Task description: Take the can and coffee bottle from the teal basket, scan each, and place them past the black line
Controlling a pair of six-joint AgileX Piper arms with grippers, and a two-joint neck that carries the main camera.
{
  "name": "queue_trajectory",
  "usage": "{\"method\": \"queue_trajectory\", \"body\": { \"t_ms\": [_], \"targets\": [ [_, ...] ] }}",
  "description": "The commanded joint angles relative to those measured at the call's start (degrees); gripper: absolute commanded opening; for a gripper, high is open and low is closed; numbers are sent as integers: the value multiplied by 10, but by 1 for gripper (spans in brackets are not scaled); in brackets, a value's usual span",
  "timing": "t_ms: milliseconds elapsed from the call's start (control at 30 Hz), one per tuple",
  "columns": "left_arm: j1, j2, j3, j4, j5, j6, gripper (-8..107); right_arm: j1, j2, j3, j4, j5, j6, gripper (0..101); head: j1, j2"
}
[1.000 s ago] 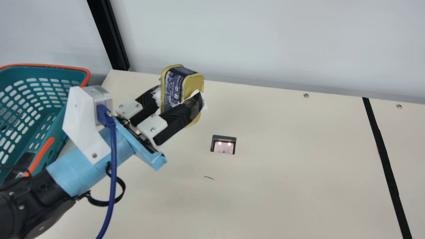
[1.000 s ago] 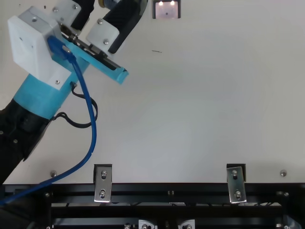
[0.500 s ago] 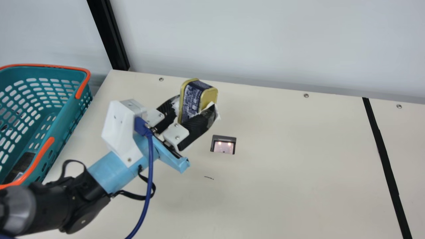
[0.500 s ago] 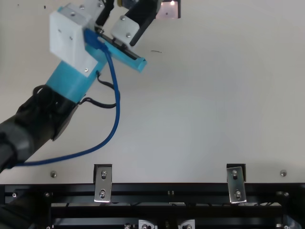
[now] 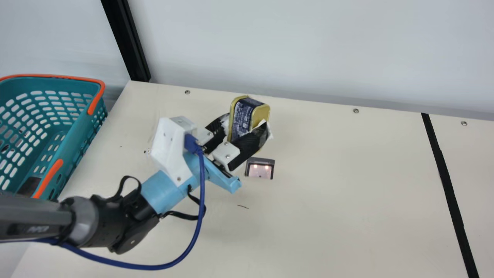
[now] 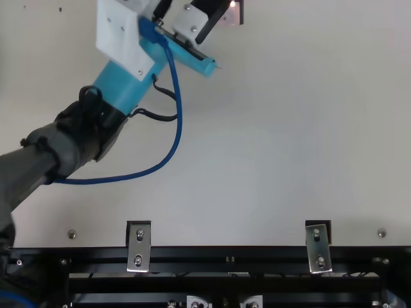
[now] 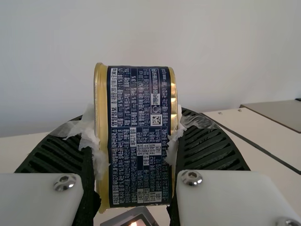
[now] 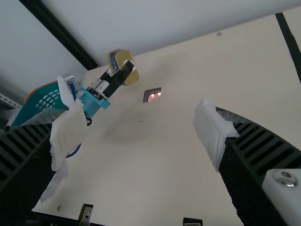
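Observation:
My left gripper [image 5: 247,125] is shut on the gold-and-navy can [image 5: 242,117], held up just behind and left of the scanner [image 5: 259,168] with its lit window. In the left wrist view the can [image 7: 139,141] stands upright between the two fingers of my left gripper [image 7: 136,141], its printed label facing the camera. At the far left is the teal basket [image 5: 83,121], a dark item [image 5: 29,187] inside it. The black line [image 5: 444,173] runs down the table's right part. My right gripper [image 8: 134,136] stands open, its fingers wide apart with nothing between them.
A pale wall [image 5: 289,46] rises behind the table's back edge, with a black post [image 5: 127,42] at the back left. Metal brackets [image 6: 139,246] sit along the front rail. The blue cable [image 5: 200,200] hangs in a loop from my left arm.
My left arm has carried the can rightward from beside the basket, closer to the scanner. Its forearm has come further into the main and top views, and the basket is less covered.

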Motion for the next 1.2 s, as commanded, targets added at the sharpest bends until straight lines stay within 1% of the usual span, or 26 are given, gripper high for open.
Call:
{"method": "queue_trajectory", "body": {
  "t_ms": [0, 333, 467, 567, 667, 767, 900, 933, 967, 1033, 1167],
  "targets": [
    [-5, 11, -16, -5, 5, 2, 10, 0, 0, 0, 0, 0, 0, 101, -1, -4],
    [-23, 60, -94, -25, 38, 19, 10, 0, 0, 0, 0, 0, 0, 101, -1, -4],
    [-25, 60, -112, -28, 57, 31, 10, 0, 0, 0, 0, 0, 0, 101, -1, -4],
    [-23, 36, -110, -20, 77, 43, 10, 0, 0, 0, 0, 0, 0, 101, -1, -4],
    [-12, -9, -103, 3, 107, 50, 10, 0, 0, 0, 0, 0, 0, 101, -1, -4],
    [4, -59, -98, 38, 154, 47, 10, 0, 0, 0, 0, 0, 0, 101, -1, -4],
    [30, -122, -94, 101, 223, 27, 10, 0, 0, 0, 0, 0, 0, 101, -1, -4],
    [38, -137, -94, 114, 226, 37, 10, 0, 0, 0, 0, 0, 0, 101, -1, -4],
    [28, -100, -95, 81, 200, 26, 10, 0, 0, 0, 0, 0, 0, 101, -1, -4],
    [37, -125, -94, 104, 219, 26, 10, 0, 0, 0, 0, 0, 0, 101, -1, -4],
    [38, -137, -94, 115, 223, 26, 10, 0, 0, 0, 0, 0, 0, 101, -1, -4]
  ]
}}
